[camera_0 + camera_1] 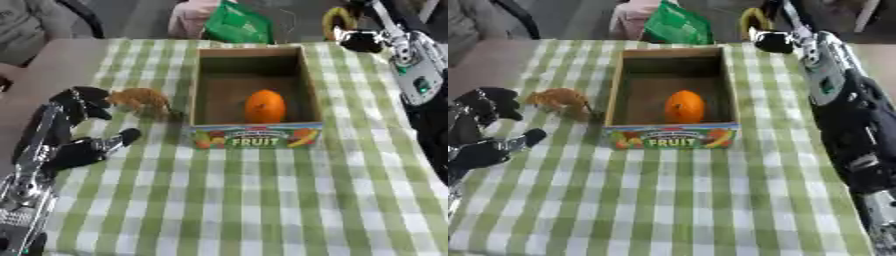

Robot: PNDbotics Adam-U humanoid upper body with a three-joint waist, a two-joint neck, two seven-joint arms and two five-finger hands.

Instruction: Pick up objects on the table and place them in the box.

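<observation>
A cardboard box with a FRUIT label on its front stands in the middle of the green checked table. An orange lies inside it near the front wall. Left of the box lies a small brown toy animal. My left hand is open above the table just left of the toy, fingers spread near it but apart from it. At the table's far right corner my right hand is raised, fingers curled on a yellow curved thing, perhaps a banana.
A green bag and something pink sit beyond the far edge. The cloth ends at the left, where bare brown table shows. My right forearm runs along the right side.
</observation>
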